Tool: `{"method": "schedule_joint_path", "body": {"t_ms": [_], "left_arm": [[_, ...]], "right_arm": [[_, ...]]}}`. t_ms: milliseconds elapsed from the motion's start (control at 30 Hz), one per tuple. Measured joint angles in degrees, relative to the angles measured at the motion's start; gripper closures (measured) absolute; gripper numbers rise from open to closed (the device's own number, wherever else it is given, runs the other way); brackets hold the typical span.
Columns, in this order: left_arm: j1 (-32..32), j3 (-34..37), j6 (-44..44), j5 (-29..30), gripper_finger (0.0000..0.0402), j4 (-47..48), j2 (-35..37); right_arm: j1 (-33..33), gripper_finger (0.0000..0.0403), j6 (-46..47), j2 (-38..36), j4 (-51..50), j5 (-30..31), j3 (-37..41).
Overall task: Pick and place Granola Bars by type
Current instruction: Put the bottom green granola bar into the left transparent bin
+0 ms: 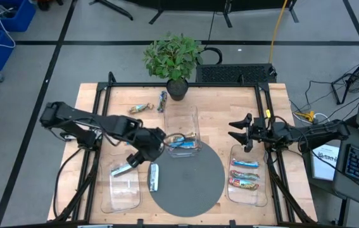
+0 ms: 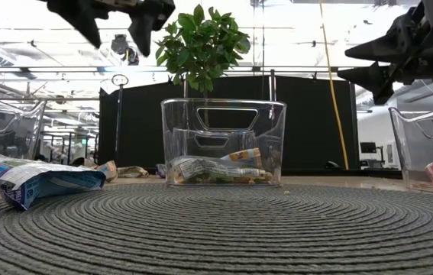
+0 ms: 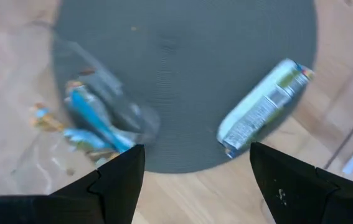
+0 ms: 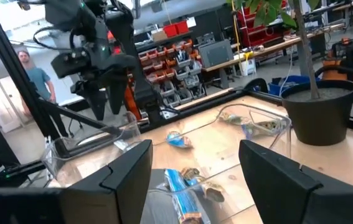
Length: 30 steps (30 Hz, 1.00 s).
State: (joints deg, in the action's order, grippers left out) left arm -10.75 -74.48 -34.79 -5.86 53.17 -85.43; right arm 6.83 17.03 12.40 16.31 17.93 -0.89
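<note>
My left gripper [image 1: 141, 154] [image 3: 195, 171] hangs open, raised over the left edge of the round grey mat [image 1: 192, 180]. Below and ahead of it a silver-white bar [image 1: 153, 177] [image 3: 262, 110] lies flat, half on the mat. Another silver bar [image 1: 122, 169] rests in the left clear tray [image 1: 121, 190]. The middle clear tray [image 1: 182, 120] [image 2: 224, 122] holds blue bars [image 1: 183, 143] [image 3: 92, 118]. The right clear tray [image 1: 246, 193] holds red and blue bars [image 1: 245, 173]. My right gripper [image 1: 232, 130] [image 4: 195, 171] is open and raised, between the middle and right trays. A gold bar [image 1: 140, 109] and a blue bar [image 1: 162, 100] lie on the wood farther back.
A potted plant [image 1: 175, 60] stands at the table's far edge, behind the middle tray. Black frame rails [image 1: 106, 95] run along both sides of the wooden table. A person [image 4: 36, 78] stands in the room beyond the table. The mat's middle [image 1: 192, 171] is bare.
</note>
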Motion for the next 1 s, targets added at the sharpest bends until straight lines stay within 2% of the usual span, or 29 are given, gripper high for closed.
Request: {"method": "schedule_joint_path", "body": {"t_ms": [600, 1000], "left_arm": [[-5.92, 0.11, -16.29, -0.11, 0.0108, 0.28, -10.74], [-9.25, 0.13, -15.45, -0.32, 0.0108, -1.12, -19.13]], "right_arm": [[0.0, 0.017, -0.15, 0.02, -0.15, 0.0, 0.02], [0.0, 0.017, -0.15, 0.02, -0.17, -0.02, 0.04]]}}
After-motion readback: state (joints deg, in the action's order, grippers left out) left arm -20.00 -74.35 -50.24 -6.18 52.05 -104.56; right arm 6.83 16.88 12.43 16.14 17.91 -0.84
